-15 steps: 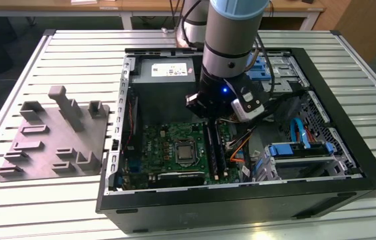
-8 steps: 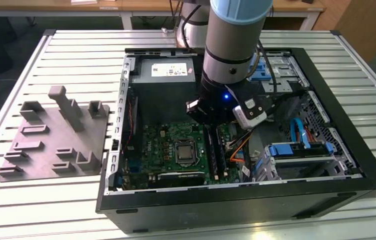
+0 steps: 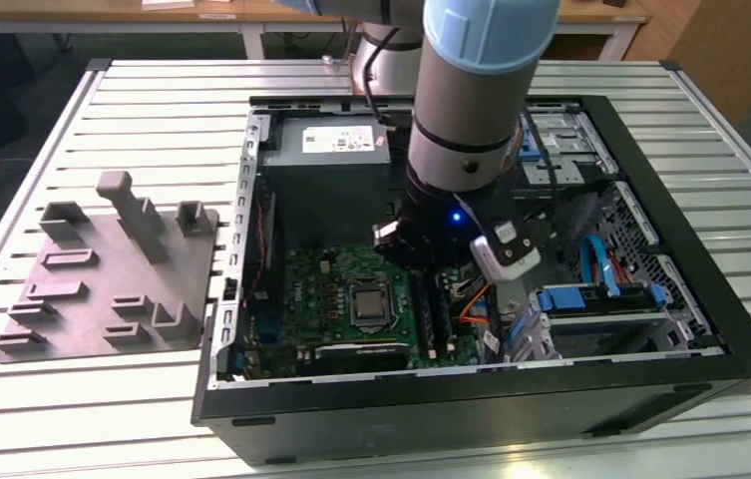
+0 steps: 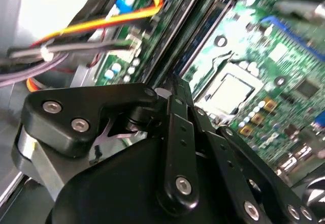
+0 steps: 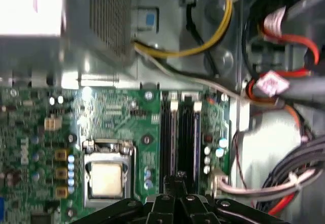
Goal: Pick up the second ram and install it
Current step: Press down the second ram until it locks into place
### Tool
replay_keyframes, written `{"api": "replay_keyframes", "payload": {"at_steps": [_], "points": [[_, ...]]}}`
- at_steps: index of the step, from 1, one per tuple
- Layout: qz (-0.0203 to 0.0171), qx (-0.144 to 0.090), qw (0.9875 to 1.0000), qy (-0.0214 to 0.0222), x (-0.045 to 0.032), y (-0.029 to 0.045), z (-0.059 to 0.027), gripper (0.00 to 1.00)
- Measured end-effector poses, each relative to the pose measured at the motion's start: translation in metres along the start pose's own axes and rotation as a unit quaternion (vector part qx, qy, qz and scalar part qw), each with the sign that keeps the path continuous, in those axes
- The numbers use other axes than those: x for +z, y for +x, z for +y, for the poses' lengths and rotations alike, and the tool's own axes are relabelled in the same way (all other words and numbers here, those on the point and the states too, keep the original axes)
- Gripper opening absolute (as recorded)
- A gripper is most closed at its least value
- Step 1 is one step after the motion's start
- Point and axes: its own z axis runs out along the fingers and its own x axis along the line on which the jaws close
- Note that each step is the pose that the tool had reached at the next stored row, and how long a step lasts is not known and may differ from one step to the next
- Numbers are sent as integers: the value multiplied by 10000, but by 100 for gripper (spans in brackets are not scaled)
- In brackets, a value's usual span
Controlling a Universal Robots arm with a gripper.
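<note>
While arm reaches down into open computer case [image 3: 694,329], we see gripper [image 5: 175,183] poised over memory slots [image 5: 182,132], its fingers drawn together; whether they pinch second ram we cannot tell. Processor socket [image 5: 106,176] sits just beside slots on green motherboard [image 5: 45,132]. In exterior view, grey fixture block [image 3: 109,279] lies on slatted table [image 3: 69,419], at exterior view's left of case.

The robot arm [image 3: 462,110] reaches straight down, its black tool [image 5: 175,186] drawn narrow at the tip, fingers close together.
</note>
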Motion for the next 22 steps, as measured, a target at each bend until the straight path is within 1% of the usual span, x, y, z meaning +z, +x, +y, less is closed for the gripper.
{"api": "replay_keyframes", "payload": {"at_steps": [2,3,6,14,17,20,21,22], "points": [[8,0,10000,1,23,1,-74,11],[9,0,10000,1,34,1,-97,11],[11,-5,10000,9,52,3,-136,11],[11,-13,10000,19,95,3,-189,11],[10,-13,10000,22,103,3,-192,11],[7,-13,10000,14,83,3,-192,11],[4,-14,10000,3,62,2,-189,11],[7,-13,10000,10,19,3,-191,11]]}}
